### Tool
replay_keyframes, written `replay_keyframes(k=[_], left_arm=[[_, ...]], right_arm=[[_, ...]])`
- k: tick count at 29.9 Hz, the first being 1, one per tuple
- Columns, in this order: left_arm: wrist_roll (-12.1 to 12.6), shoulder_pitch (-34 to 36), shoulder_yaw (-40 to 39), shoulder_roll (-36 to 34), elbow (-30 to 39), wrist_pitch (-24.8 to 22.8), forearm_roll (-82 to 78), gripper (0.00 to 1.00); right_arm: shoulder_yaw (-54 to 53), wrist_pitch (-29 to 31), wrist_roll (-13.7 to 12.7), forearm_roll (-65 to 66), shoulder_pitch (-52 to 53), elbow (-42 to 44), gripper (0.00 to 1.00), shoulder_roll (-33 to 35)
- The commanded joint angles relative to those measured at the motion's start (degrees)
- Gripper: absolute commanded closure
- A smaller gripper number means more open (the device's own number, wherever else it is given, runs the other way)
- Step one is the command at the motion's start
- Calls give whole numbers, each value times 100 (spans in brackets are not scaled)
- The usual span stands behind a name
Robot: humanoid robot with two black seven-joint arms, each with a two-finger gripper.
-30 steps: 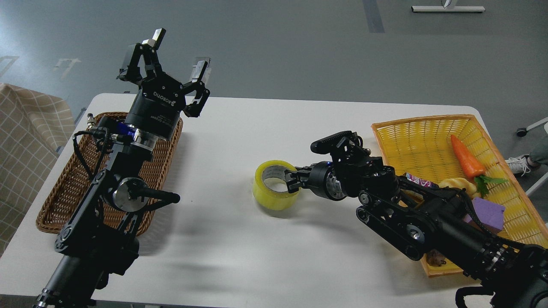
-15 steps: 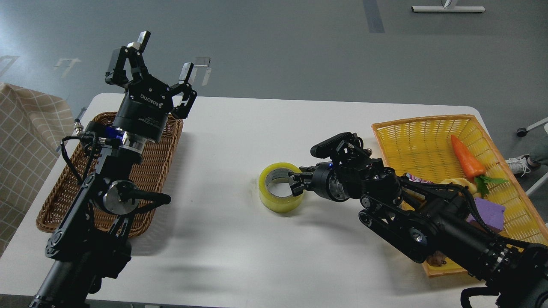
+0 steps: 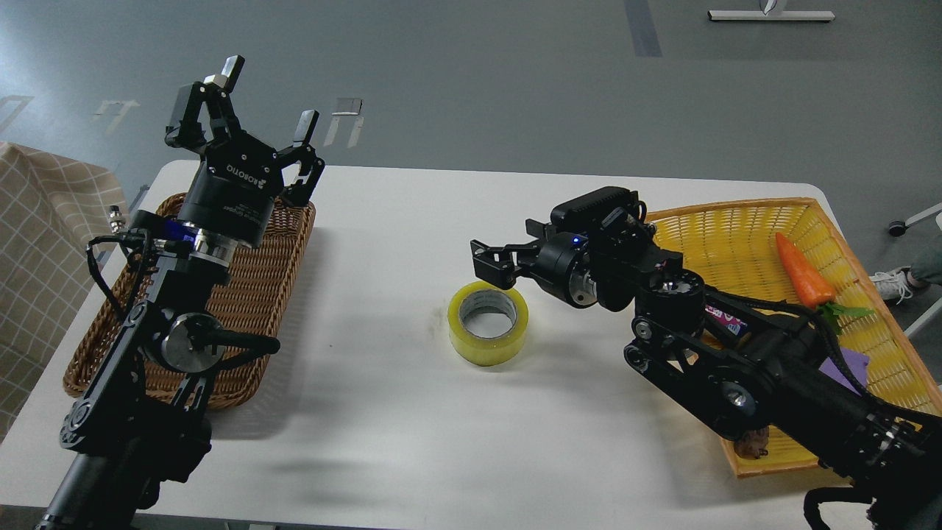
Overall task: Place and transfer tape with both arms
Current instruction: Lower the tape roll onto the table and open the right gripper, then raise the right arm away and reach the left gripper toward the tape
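Observation:
The tape (image 3: 488, 324), a yellow translucent roll with a grey-white core, lies flat on the white table (image 3: 412, 442) near its middle. My right gripper (image 3: 487, 265) hovers just above the roll's far edge, apart from it, with its fingers spread and nothing between them. My left gripper (image 3: 271, 94) is open and empty, raised high and pointing up above the far end of the brown wicker basket (image 3: 276, 294), well to the left of the tape.
A yellow basket (image 3: 736, 228) at the right holds a carrot (image 3: 801, 271), a purple cube (image 3: 854, 362) and other small items, partly hidden by my right arm. A checked cloth (image 3: 44, 243) is beyond the table's left side.
My right gripper let go of the tape, which now lies flat, and rose up and away from it. My left gripper drifted to the left, still open.

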State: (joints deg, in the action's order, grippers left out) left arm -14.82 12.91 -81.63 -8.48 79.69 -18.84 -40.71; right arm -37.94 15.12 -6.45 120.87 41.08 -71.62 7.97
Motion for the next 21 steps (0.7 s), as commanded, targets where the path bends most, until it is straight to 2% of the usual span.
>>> replay_keyframes(k=[1, 5, 8, 12, 13, 17, 19, 21], left_arm=[[49, 45, 41, -119, 2, 47, -43, 2], [50, 27, 164, -242, 20, 117, -95, 2], [50, 10, 191, -277, 20, 135, -104, 2], [50, 106, 191, -242, 11, 126, -96, 2], [50, 132, 191, -233, 11, 118, -96, 2], [58, 299, 191, -198, 20, 100, -96, 2], [58, 387, 278, -198, 20, 74, -96, 2], [50, 571, 506, -181, -32, 91, -96, 2]], right_arm=[[-283, -456, 38, -11, -214, -326, 1, 223], [-994, -651, 56, -89, -319, -335, 1, 223], [-1776, -659, 74, -755, -460, -422, 1, 179], [-2690, -624, 170, -2984, -645, -545, 1, 214], [-2753, -624, 240, -3251, -671, -581, 1, 232], [-3315, -493, 1082, -4682, -916, -730, 1, 311], [-3508, -266, 1285, -5333, -1048, -818, 1, 302], [-3772, -54, 1330, -6124, -1172, -1002, 1, 302]])
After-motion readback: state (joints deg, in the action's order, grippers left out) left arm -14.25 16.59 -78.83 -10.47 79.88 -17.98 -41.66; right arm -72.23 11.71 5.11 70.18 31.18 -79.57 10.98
